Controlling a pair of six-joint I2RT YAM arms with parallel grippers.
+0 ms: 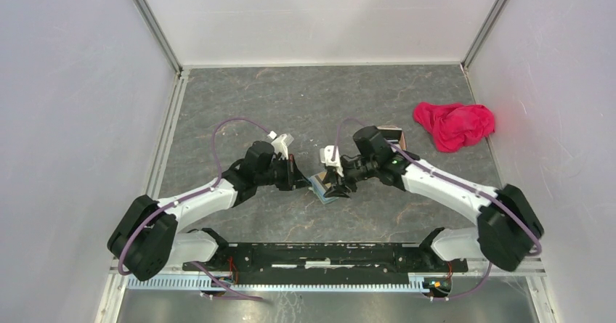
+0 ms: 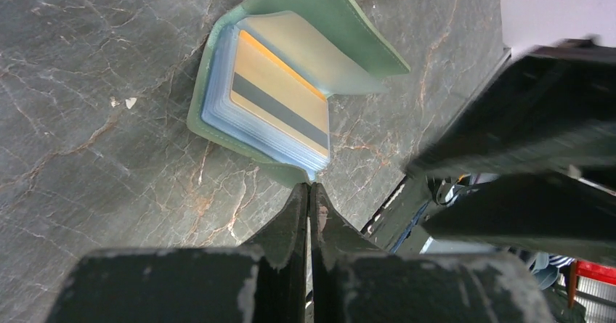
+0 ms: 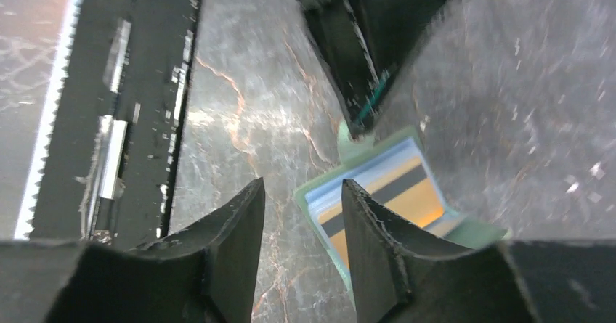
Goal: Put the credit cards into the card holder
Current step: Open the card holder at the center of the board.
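This looks like a robotics lab test cell rather than a lived-in room. Plain white panel walls (image 1: 73, 83) box in the work area on three sides, joined at the corners by bare aluminium frame posts (image 1: 152, 22). The tabletop (image 1: 305, 98) is a dark grey, marble-patterned sheet. Two white-and-black robot arms, the left arm (image 1: 196, 199) and the right arm (image 1: 450, 189), are bolted to a black mounting rail (image 1: 327, 254) at its near edge. Exposed purple cables (image 1: 218, 138) loop over them, and a slotted metal strip (image 1: 290, 283) runs just below the rail.
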